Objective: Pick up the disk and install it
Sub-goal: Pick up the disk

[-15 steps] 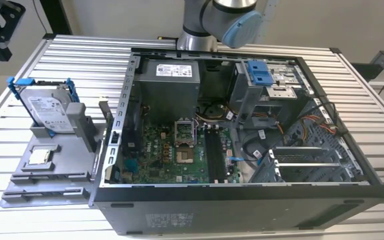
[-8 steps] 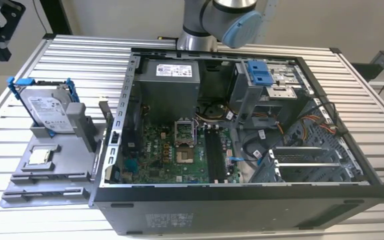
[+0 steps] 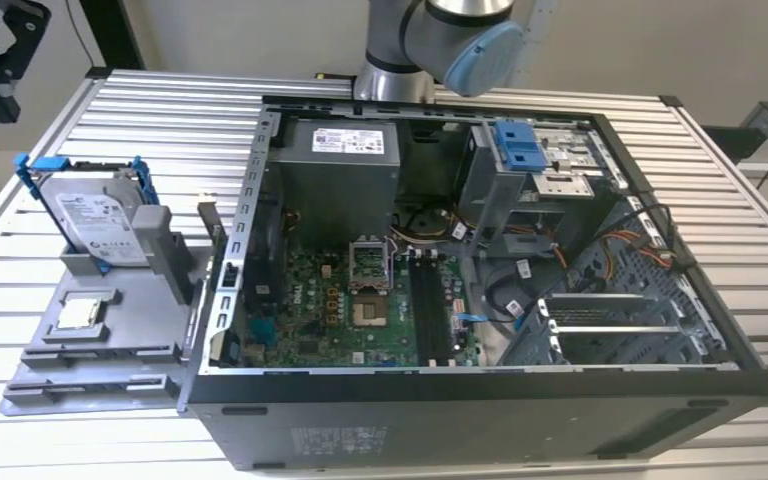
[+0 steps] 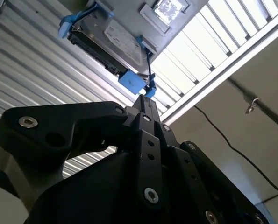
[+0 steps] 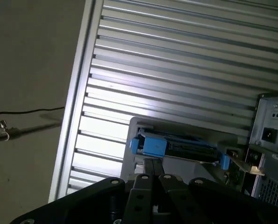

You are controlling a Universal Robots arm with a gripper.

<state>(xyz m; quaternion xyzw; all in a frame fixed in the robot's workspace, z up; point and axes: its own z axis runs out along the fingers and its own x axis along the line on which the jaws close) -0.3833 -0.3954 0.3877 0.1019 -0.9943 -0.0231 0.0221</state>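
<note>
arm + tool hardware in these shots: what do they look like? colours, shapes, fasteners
Arm: silver-grey cylindrical joint housings, with a round light-blue end cap. Tool: matte black, built of angular linkage plates that narrow into slim bar fingers. Silver screw heads sit at the pivots, and small holes run along the links.

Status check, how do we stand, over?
Tool shut, empty, apart from disk. Disk standing in grey stand beside case, not picked. No obstruction seen.
</note>
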